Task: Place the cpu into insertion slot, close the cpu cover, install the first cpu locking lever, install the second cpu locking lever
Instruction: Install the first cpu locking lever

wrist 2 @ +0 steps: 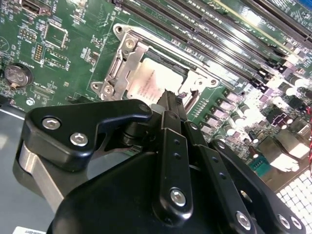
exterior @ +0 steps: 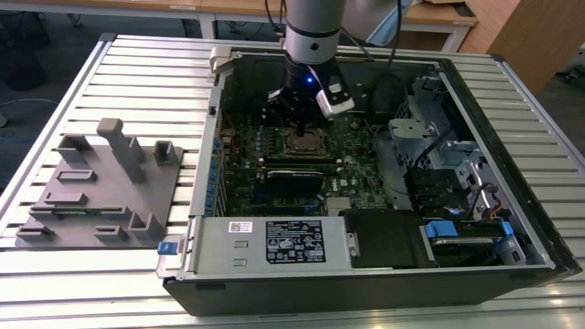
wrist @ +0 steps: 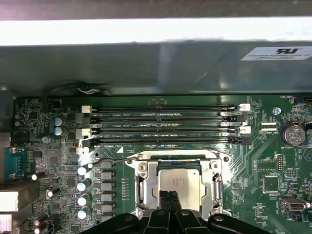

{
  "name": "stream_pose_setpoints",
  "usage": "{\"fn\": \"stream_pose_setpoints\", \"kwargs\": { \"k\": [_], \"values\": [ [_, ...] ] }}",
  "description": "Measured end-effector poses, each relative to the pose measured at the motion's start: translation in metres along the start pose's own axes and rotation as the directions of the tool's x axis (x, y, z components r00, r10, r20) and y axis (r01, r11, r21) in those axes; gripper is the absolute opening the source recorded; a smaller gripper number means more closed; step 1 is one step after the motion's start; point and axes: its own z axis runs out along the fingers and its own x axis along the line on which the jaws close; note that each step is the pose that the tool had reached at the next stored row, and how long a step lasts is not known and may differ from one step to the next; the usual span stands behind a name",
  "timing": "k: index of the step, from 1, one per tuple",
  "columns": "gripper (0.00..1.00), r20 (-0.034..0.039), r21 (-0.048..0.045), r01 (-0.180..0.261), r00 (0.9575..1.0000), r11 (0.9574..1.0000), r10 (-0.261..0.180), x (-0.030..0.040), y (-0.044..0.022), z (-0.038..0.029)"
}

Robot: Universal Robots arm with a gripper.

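The cpu (wrist: 181, 181) lies flat in the insertion slot (exterior: 305, 142) on the green motherboard, its pale metal top showing in both wrist views (wrist 2: 148, 80). The silvery cpu cover (wrist: 144, 181) lies down around it, its window framing the chip (wrist 2: 127, 61). My gripper (wrist: 169, 197) is shut, its black fingertips pressed together right at the near edge of the chip and cover (wrist 2: 170, 96). In the exterior view the gripper (exterior: 305, 127) hangs straight over the socket. A thin wire lever (wrist: 170, 157) runs along the cover's far edge, and another lever (wrist: 218, 187) runs along its side.
Long black memory slots (wrist: 165, 124) run just beyond the socket. The open computer case (exterior: 512, 171) has a drive cage and cables on the exterior view's right and a power supply (exterior: 274, 243) at the front. A grey fixture block (exterior: 101, 185) stands on the slatted table at the left.
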Motion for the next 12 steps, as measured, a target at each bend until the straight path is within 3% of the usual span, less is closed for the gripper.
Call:
{"fn": "stream_pose_setpoints", "kwargs": {
  "k": [12],
  "values": [
    [0.11, 0.0, -0.001, 0.0, 1.0, 1.0, 0.0, 0.0022, -0.0001, -0.002]
  ]
}}
